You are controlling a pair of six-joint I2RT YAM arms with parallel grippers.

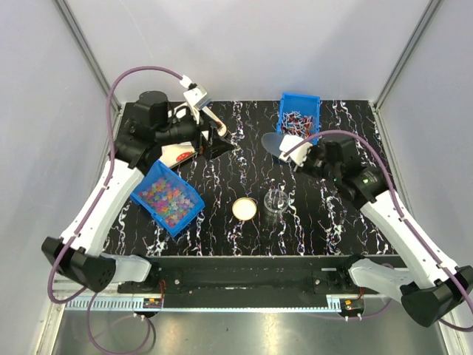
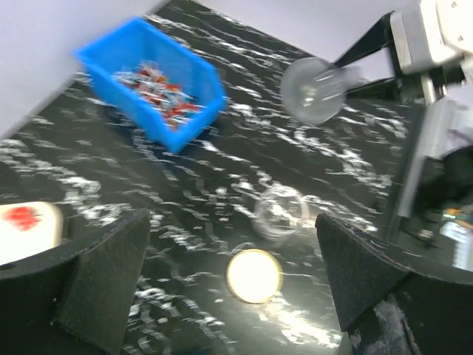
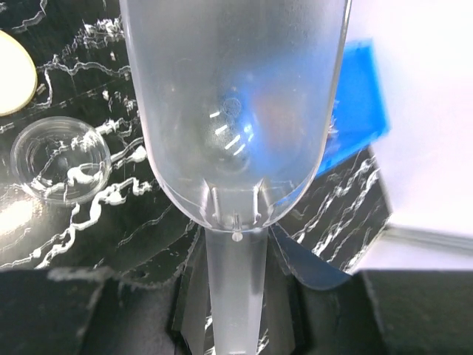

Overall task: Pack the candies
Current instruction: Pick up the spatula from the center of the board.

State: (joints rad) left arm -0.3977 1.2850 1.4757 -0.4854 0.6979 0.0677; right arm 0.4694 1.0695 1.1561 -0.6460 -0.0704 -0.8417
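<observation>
The candies [image 1: 167, 195], tiny multicoloured beads, fill a tilted blue bin [image 1: 188, 214] at the left of the table. My right gripper [image 1: 301, 154] [image 3: 235, 296] is shut on the handle of a clear plastic scoop [image 1: 275, 143] [image 3: 236, 96], and I see nothing in its bowl. The scoop [image 2: 314, 89] hangs above the table, right of centre. A clear cup [image 1: 277, 201] [image 2: 281, 213] [image 3: 63, 159] stands upright near the middle front. Beside it lies a round cream lid [image 1: 244, 208] [image 2: 253, 276] [image 3: 15, 70]. My left gripper [image 1: 219, 140] [image 2: 236, 285] hangs open and empty high above the table, well behind the lid.
A second blue bin [image 1: 298, 117] [image 2: 151, 81] [image 3: 358, 103] with red-white wrapped sweets stands at the back right. A white packet with red print [image 1: 177, 154] [image 2: 26, 225] lies at the back left, under the left arm. White walls close in the table's sides.
</observation>
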